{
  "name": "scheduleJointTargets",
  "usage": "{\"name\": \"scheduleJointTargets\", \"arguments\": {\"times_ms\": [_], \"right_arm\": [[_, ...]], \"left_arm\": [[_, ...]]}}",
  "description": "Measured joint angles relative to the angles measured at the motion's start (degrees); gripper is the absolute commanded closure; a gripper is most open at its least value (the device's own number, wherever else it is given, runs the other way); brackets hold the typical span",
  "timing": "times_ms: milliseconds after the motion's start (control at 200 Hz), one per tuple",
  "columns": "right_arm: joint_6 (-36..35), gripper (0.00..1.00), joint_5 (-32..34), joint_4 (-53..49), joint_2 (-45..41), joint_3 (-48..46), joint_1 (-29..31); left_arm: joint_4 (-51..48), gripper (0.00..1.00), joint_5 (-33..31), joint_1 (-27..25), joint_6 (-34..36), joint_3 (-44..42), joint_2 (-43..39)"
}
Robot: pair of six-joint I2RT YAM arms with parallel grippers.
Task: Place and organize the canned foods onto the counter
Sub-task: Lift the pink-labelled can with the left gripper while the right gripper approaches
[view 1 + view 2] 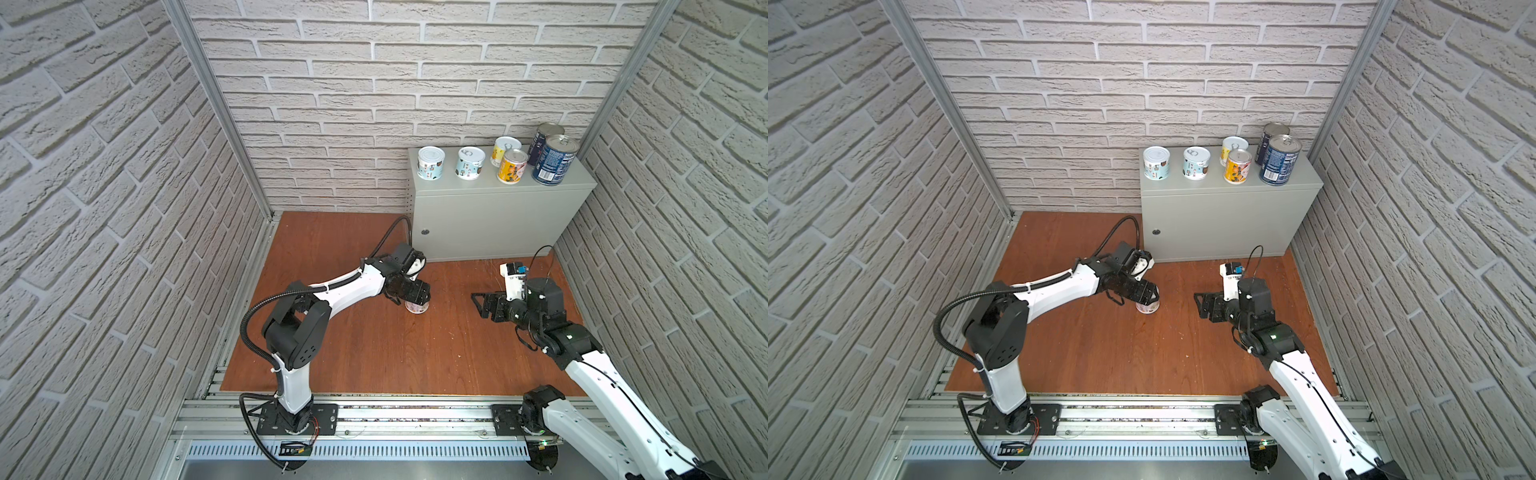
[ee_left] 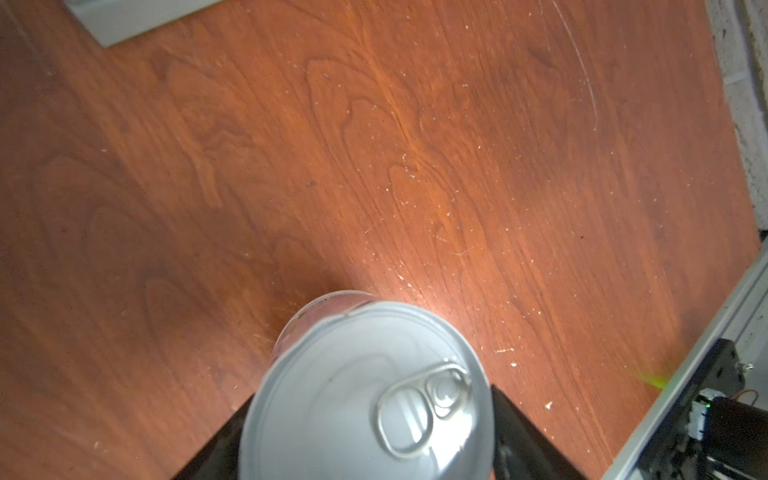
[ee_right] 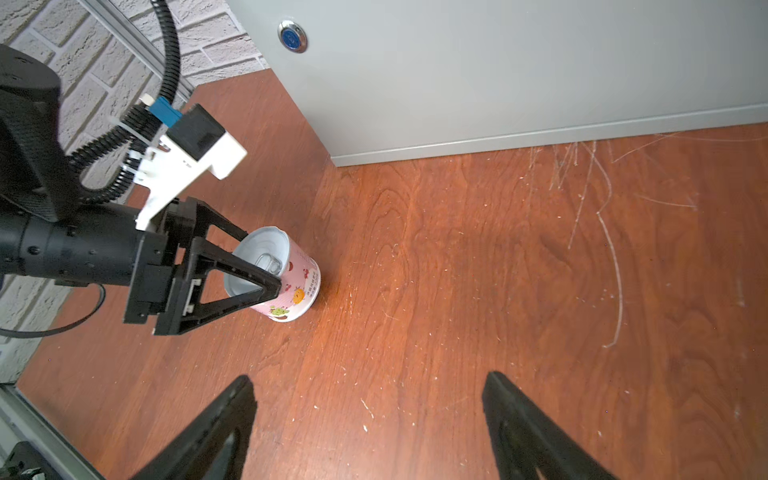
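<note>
Pink-labelled and white-lidded, the pink can (image 3: 299, 286) is the only one on the reddish wood floor (image 3: 457, 270). It sits between the fingers of the left gripper (image 3: 262, 264), which is clamped on its upper rim, one finger on each side of the pull-tab lid (image 2: 365, 395). Its base touches the floor.

Well apart from it and facing it, the right gripper (image 3: 370, 378) has its jaws spread wide with nothing between them.

Beyond both grippers the pale grey metal counter (image 1: 490, 224) stands against the brick wall (image 1: 332, 104), with its round lock (image 3: 293, 36) on the end nearer the left gripper. Six cans stand upright on its top:
- above the lock end, a white-patterned can (image 1: 431, 164);
- next along, a pale blue can (image 1: 471, 164);
- then an orange can (image 1: 512, 167), just in front of a yellow can (image 1: 505, 151);
- at the end nearer the right gripper, two taller dark blue cans (image 1: 555, 160), one behind the other.
</note>
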Motion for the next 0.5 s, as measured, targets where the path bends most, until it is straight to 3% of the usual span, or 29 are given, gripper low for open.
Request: {"name": "scheduleJointTargets", "arguments": {"times_ms": [500], "right_arm": [[-2.49, 0.18, 0.17, 13.7, 12.63, 0.42, 15.28]], "left_arm": [[-3.02, 0.47, 2.69, 5.88, -1.6, -4.39, -10.05]]}}
